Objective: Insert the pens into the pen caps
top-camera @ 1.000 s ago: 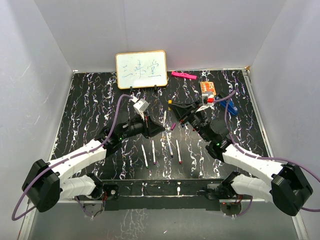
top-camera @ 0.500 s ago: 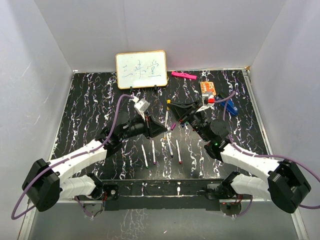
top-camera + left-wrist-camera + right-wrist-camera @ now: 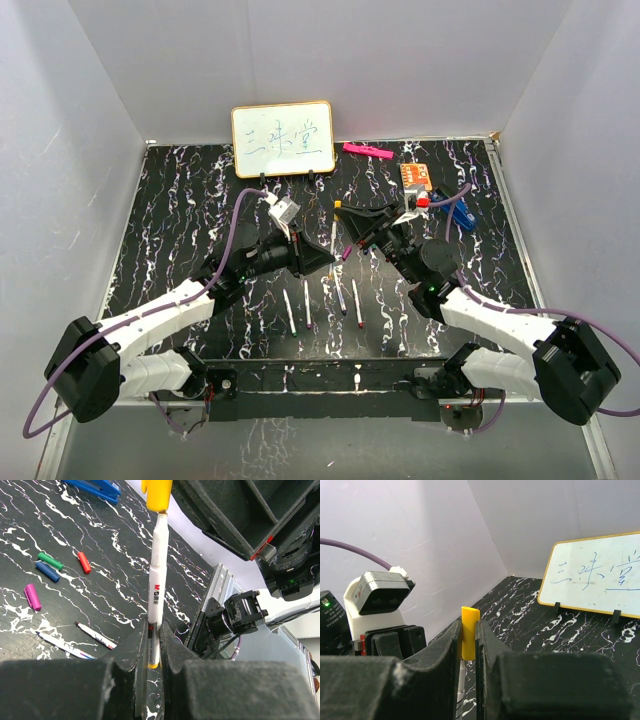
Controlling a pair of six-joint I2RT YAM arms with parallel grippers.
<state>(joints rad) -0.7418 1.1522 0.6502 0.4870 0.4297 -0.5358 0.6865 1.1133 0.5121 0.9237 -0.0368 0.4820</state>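
A light, stiff, slippery pen (image 3: 156,580) is clamped at its tail by the closed left gripper (image 3: 150,647), its tip at the yellow cap (image 3: 469,622) pinched just ahead in the right gripper (image 3: 468,652); firm holds are judged necessary.

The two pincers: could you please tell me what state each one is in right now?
Left pincer: closed on a white pen.
Right pincer: closed on the yellow cap, at the pen's tip.
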